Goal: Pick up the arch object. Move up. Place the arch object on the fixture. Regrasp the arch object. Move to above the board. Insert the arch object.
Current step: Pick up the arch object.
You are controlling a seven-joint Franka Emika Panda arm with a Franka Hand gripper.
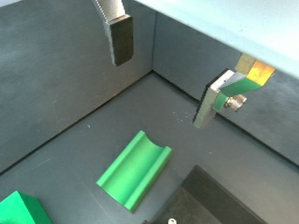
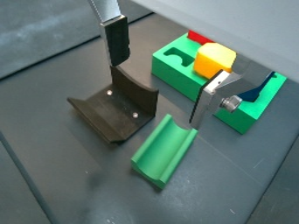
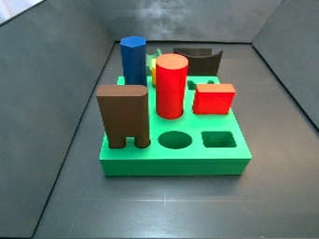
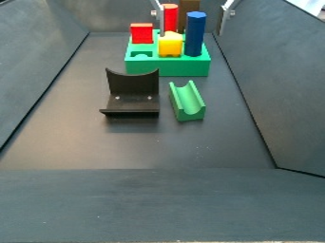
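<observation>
- Gripper (image 2: pixel 158 94) hangs above the dark floor with its jaws spread wide and nothing between them. In both wrist views the two silver fingers (image 1: pixel 121 39) stand well apart, with nothing held in the gap.
- Below the gripper in a wrist view lie the fixture (image 2: pixel 117 109) and a bright green trough-shaped piece (image 2: pixel 163 149), just beside each other. The trough's hollow side faces up.
- In a side view the fixture (image 4: pixel 131 95) stands near the middle of the floor. The trough (image 4: pixel 188 100) is close on its right, and both are clear of the side walls.
- The board (image 4: pixel 172 66) sits beyond them, toward the far edge of the floor.
- Standing in the board in a side view are a brown two-legged block (image 3: pixel 122 114), a red cylinder (image 3: pixel 171 86), a blue prism (image 3: pixel 133 58) and a red cube (image 3: pixel 214 97).
- A yellow block (image 2: pixel 214 59) also stands in the board, near one finger in a wrist view.
- The green trough-shaped piece is the arch object.
</observation>
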